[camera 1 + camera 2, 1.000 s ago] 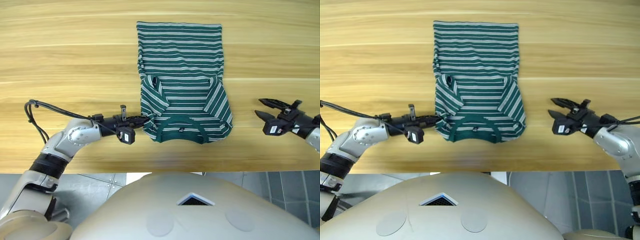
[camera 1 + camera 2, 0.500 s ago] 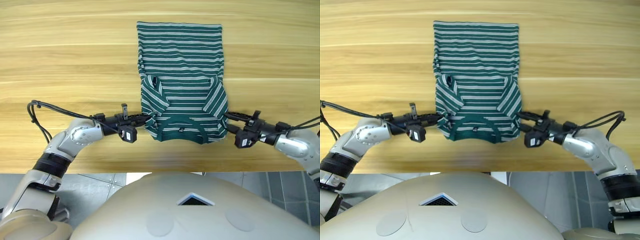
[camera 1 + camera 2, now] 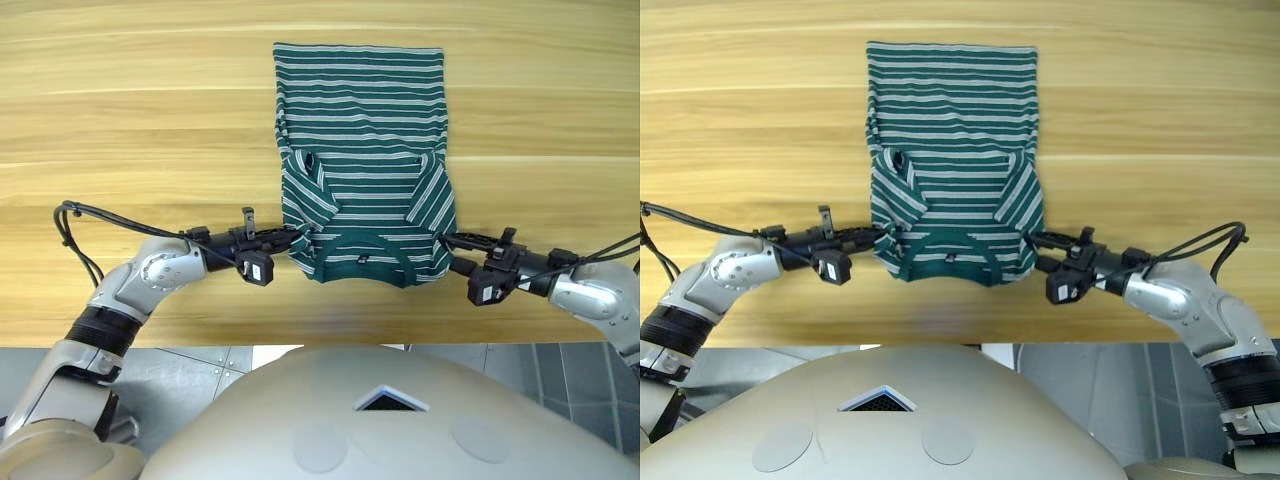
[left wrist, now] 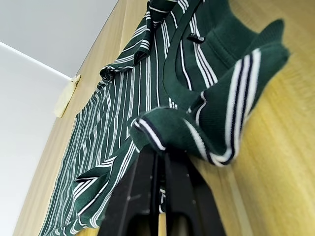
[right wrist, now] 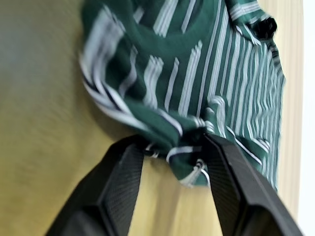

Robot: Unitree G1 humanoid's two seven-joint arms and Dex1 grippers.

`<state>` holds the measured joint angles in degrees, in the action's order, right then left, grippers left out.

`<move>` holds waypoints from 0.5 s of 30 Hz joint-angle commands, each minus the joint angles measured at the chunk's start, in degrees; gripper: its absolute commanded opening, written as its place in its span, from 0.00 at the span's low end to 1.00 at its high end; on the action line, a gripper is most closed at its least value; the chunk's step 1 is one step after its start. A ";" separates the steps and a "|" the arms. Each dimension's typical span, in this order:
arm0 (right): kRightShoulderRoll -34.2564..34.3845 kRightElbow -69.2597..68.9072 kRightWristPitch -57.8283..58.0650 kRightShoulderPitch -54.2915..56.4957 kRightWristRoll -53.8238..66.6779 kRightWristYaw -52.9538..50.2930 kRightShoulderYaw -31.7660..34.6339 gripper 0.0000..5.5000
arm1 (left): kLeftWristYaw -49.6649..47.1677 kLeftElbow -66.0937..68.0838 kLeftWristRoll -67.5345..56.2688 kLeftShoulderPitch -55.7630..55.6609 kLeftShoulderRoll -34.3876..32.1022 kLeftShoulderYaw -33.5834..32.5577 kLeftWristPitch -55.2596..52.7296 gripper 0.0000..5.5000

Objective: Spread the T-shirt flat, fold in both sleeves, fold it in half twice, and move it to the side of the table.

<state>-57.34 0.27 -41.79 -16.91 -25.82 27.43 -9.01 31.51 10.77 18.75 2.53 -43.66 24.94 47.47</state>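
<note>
T-shirt (image 3: 362, 150) collar end between left claw (image 3: 293, 237), right claw (image 3: 448, 251).

readable text: none | T-shirt (image 3: 362, 120) neck tag (image 3: 360, 258), inside the collar toward the table's near edge: print too small to make out (a dark patch, nothing more)

Left fingers (image 4: 146, 196) together, right fingers (image 5: 117, 179) apart.

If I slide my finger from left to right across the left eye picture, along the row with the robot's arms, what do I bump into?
left gripper → T-shirt → right gripper
</note>
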 commanded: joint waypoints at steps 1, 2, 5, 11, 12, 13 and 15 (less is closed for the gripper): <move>0.14 2.52 1.08 1.24 -1.92 -0.94 1.02 0.39 | 0.43 3.44 4.54 2.40 0.68 2.01 -1.82 0.00; 0.26 3.11 0.98 1.73 -2.20 -1.18 0.82 0.39 | 0.27 3.60 4.63 2.43 0.81 2.06 -1.79 0.00; 1.13 4.30 0.31 2.78 -2.78 -0.83 -1.10 0.39 | -0.15 3.95 4.73 2.37 1.04 2.14 -1.72 0.00; 1.46 4.25 -0.54 3.15 -2.59 -0.72 -2.61 0.27 | -0.54 4.22 4.77 2.26 1.30 2.24 -1.70 0.00; 1.45 3.91 -0.72 3.05 -2.40 -0.73 -2.71 0.23 | -0.63 4.20 4.81 2.27 1.38 2.26 -1.76 0.00; 1.44 3.68 -1.00 3.05 -2.22 -0.63 -2.97 0.20 | -0.69 4.27 4.82 2.22 1.49 2.31 -1.75 0.00; 1.39 3.47 -1.59 3.16 -2.05 -0.52 -3.44 0.13 | -0.77 4.36 4.89 2.07 1.71 2.40 -1.77 0.00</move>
<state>-56.11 4.21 -42.84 -13.47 -26.93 25.75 -11.67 29.54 11.82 18.76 2.44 -42.53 24.85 47.68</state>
